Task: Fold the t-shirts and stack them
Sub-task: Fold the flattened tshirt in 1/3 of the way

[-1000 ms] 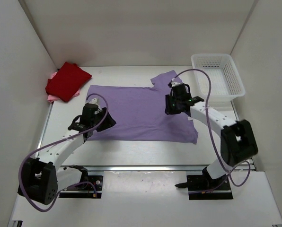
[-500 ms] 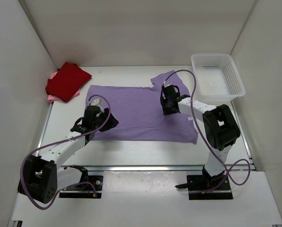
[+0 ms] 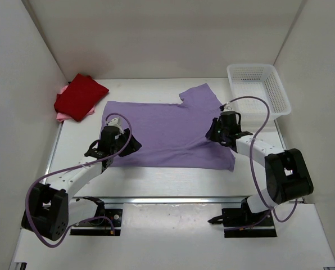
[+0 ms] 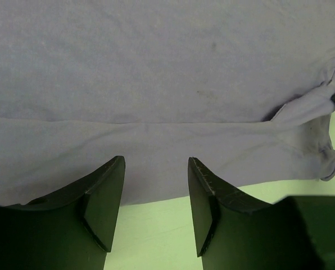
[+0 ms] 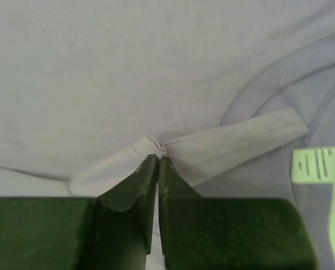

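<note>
A lavender t-shirt point(image 3: 167, 132) lies spread flat in the middle of the table. At the back left a dark red t-shirt point(image 3: 80, 95) is folded on top of a pink t-shirt point(image 3: 61, 117). My left gripper point(image 3: 129, 145) is open at the lavender shirt's near left edge. In the left wrist view the cloth edge point(image 4: 156, 185) runs across just past the fingertips of that gripper point(image 4: 155, 169), with nothing between them. My right gripper point(image 3: 214, 133) is at the shirt's right side. In the right wrist view it point(image 5: 158, 160) is shut on a stitched hem fold point(image 5: 212, 149).
A white mesh basket point(image 3: 258, 90) stands at the back right. White walls close in the left, right and back. A white size label point(image 5: 319, 163) shows inside the collar beside the right gripper.
My right gripper has moved a little further right at the shirt's right side and shut on the hem. The left gripper has barely moved and stays open.
</note>
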